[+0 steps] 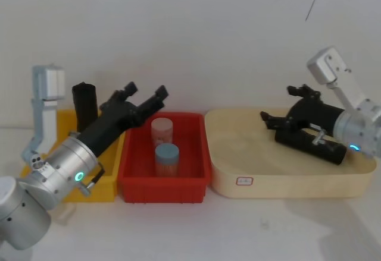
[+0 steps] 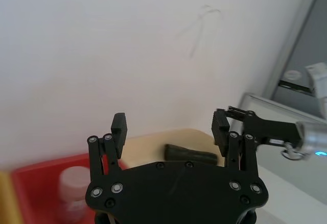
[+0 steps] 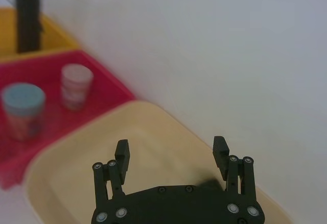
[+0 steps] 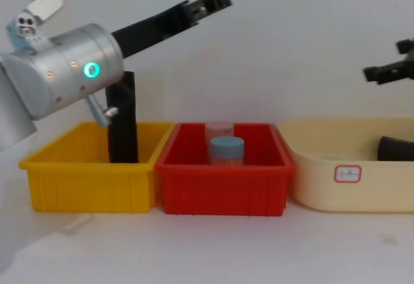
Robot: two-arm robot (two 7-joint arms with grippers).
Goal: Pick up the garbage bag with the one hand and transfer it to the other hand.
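Note:
The garbage bag [image 1: 318,146], a black roll, lies on its side in the cream tray [image 1: 280,184]; its label is not visible. It also shows as a dark cylinder [image 2: 189,155] in the left wrist view and at the tray's right end [image 4: 394,148] in the chest view. My right gripper [image 1: 278,103], on the arm with the blue ring, is raised well above the roll, open and holding nothing [image 3: 171,153]. My left gripper [image 1: 144,92], on the arm with the green ring, is raised above the yellow and red bins, angled toward the tray, open and empty [image 2: 171,127].
A yellow bin [image 1: 101,192] at the left holds a plain black upright roll [image 1: 84,103]. The red bin [image 1: 164,184] in the middle holds a blue-lidded jar [image 1: 167,157] and a clear jar [image 1: 161,130]. A white wall stands close behind the bins.

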